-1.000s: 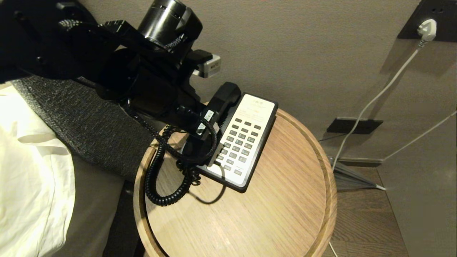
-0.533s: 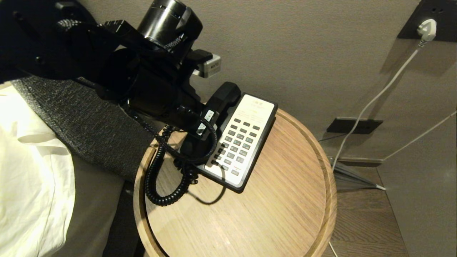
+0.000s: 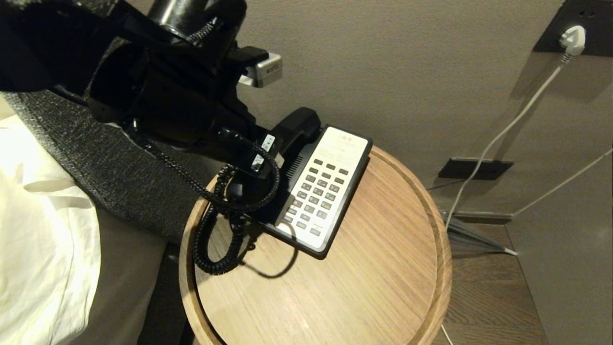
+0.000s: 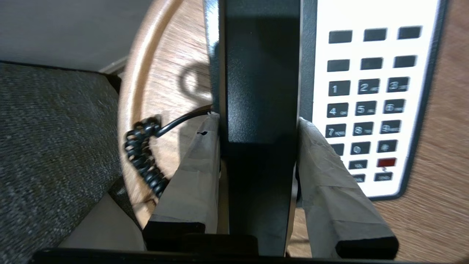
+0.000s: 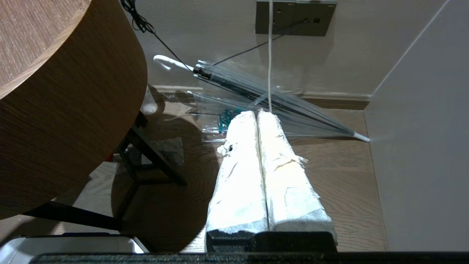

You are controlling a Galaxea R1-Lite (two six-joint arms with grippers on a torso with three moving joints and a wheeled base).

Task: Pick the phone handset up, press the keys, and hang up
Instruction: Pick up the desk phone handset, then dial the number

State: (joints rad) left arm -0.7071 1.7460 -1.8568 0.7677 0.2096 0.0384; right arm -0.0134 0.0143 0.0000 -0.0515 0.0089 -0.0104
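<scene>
1. Two taped fingers (image 4: 331, 179) of the left end effector (image 3: 268, 165) clamp the phone handset (image 4: 261, 91) across its straight middle bar, which sits above the left side of the phone base (image 3: 322, 189) on the round worktop (image 3: 383, 268).
2. The lift looks best kept straight up and slow, so the coiled cord (image 3: 213, 239) can pay out without dragging the base.
3. The grip seems centred; holding the handset level should stop its blocky ends from tipping.
4. The handset is smooth black plastic; the base shows a white face with dark keys (image 4: 366, 88).
5. The worktop is grained wood with a raised rim.
6. The right end effector (image 5: 258, 113), fingers pressed together, hangs idle above the floor.
</scene>
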